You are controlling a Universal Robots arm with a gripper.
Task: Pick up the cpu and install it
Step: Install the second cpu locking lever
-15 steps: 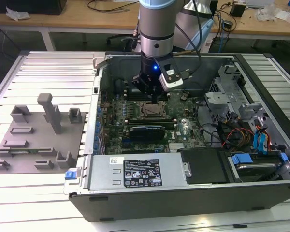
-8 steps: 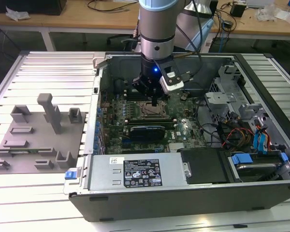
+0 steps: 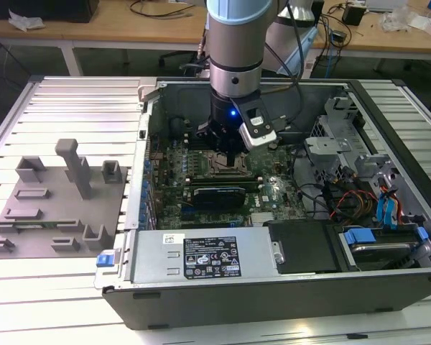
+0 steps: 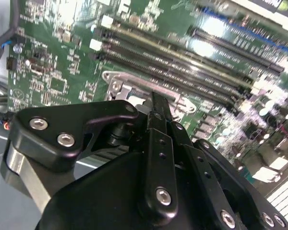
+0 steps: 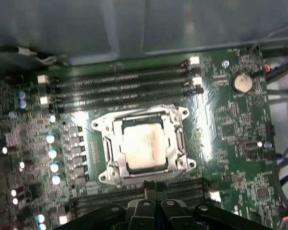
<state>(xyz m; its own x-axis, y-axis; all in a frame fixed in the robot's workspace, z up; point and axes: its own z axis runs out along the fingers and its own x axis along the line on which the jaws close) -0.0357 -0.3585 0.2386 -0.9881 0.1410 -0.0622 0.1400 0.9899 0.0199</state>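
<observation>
One arm stands over the open computer case point(image 3: 388, 237) in the exterior view, its gripper point(image 3: 228, 152) lowered onto the motherboard point(image 3: 273, 188) near the CPU socket point(image 3: 220, 167). On the exterior view's left, a grey plastic fixture point(image 3: 54, 208) with posts sits on the slatted table point(image 3: 79, 108).

In the second wrist view the black gripper point(image 4: 156, 103) hangs just above the socket frame point(image 4: 116, 84) — its fingertips look drawn together, nothing between them. Memory slots point(image 4: 192, 64) run beside the frame.

In the first wrist view the cpu point(image 5: 144, 146) lies flat inside the silver socket frame point(image 5: 143, 143), shiny top up — apart from the gripper point(image 5: 153, 186), whose fingertips meet at the frame's edge. A coin battery point(image 5: 242, 82) sits well apart.
</observation>
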